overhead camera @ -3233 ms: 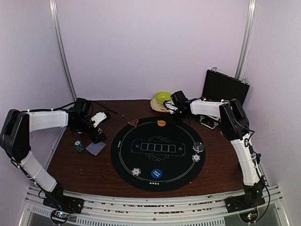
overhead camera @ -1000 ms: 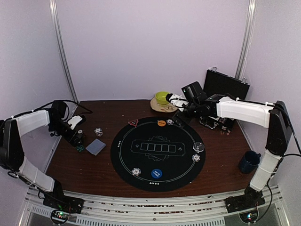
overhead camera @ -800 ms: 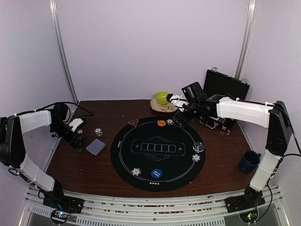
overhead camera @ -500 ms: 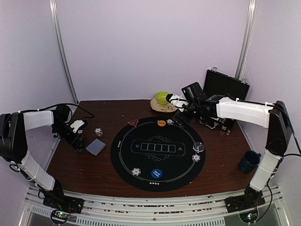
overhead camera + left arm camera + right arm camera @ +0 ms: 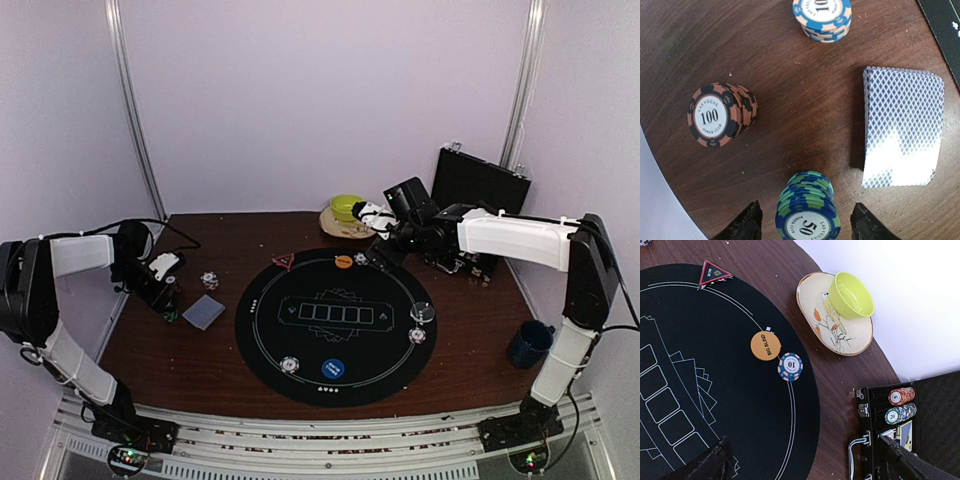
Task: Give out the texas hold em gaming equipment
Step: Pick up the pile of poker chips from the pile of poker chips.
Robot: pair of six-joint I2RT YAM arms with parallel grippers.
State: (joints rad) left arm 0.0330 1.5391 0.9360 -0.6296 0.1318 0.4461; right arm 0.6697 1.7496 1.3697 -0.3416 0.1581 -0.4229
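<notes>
**Left arm.** The left pincer [image 5: 806, 220] is partly open and sits low over the worktop [image 5: 790, 75]. Its two fingers stand on either side of a green-and-blue chip stack [image 5: 808, 200] marked 50. A thin gap shows at each side, so nothing is gripped.
- Ahead of this pincer, toward the finger at the left of the wrist view, stands an orange-and-black chip stack [image 5: 720, 116] marked 100.
- Farther ahead stands a blue-and-white chip stack [image 5: 822, 17].
- Ahead and beyond the other finger lies the card deck [image 5: 902, 127], face down and flat on the worktop, apart from all three stacks.

**Right arm.** The right pincer [image 5: 805, 450] is fully open, holds nothing, and hangs above the far edge of the black mat [image 5: 700, 365].
- Straight ahead of it, a single blue-and-white chip [image 5: 790, 366] lies on the mat just inside the rim, just beside an orange disc [image 5: 765, 345] marked BIG BLIND.
- Farther ahead, on the left side of the wrist view, the red triangle marker [image 5: 714, 273] sits at the mat's rim.
- Ahead on the other side, off the mat, a green bowl [image 5: 854, 295] rests on a plate [image 5: 840, 337].
- Close to that same finger, an open case [image 5: 867, 435] holds two more chip stacks [image 5: 901, 396].
</notes>
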